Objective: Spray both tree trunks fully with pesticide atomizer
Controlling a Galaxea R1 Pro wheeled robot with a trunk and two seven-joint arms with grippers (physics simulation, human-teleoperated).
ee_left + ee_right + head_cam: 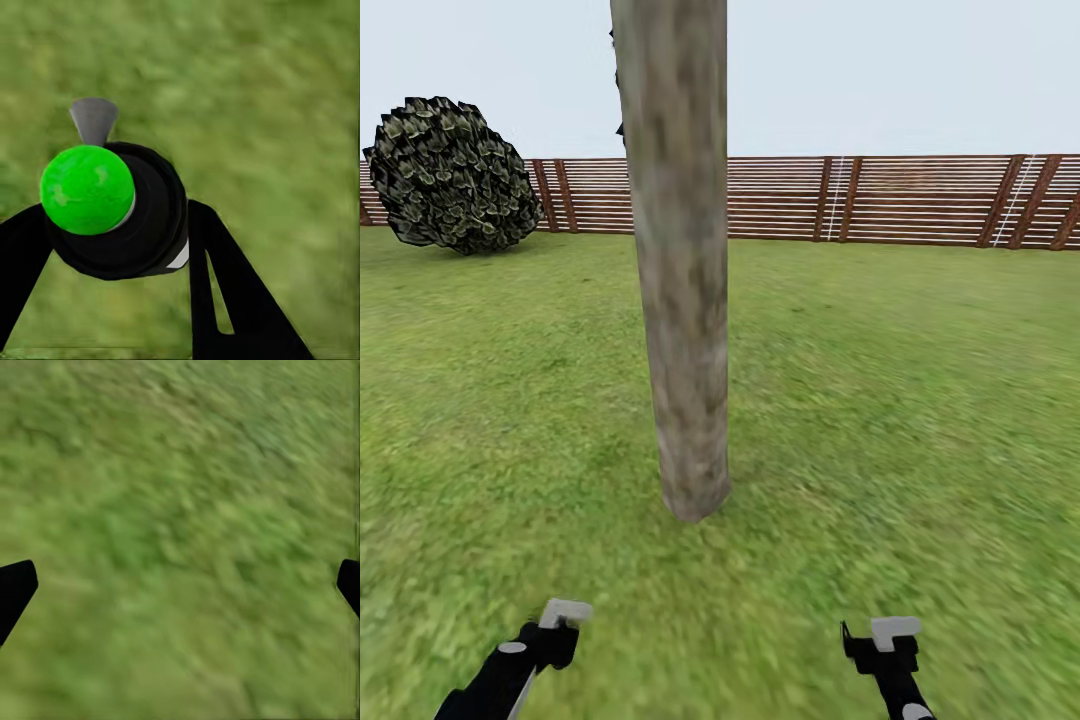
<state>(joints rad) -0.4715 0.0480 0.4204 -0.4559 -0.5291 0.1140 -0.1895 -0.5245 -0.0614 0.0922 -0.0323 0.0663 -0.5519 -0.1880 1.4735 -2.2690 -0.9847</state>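
A mottled tan-grey tree trunk (682, 300) rises straight from the lawn just ahead of me, at the middle of the head view. My left gripper (557, 630) hangs low at the left, short of the trunk's foot. It (120, 247) is shut on the pesticide atomizer (127, 217), a dark cylinder whose cap carries a bright green dot, with a grey nozzle tip beyond it. At the lower right my right gripper (885, 640) is open, and between its fingertips (15, 585) there is only grass.
Green lawn (900, 400) stretches all around the trunk. A round dark bush (450, 175) stands at the far left. A brown slatted fence (880, 200) closes the back of the garden.
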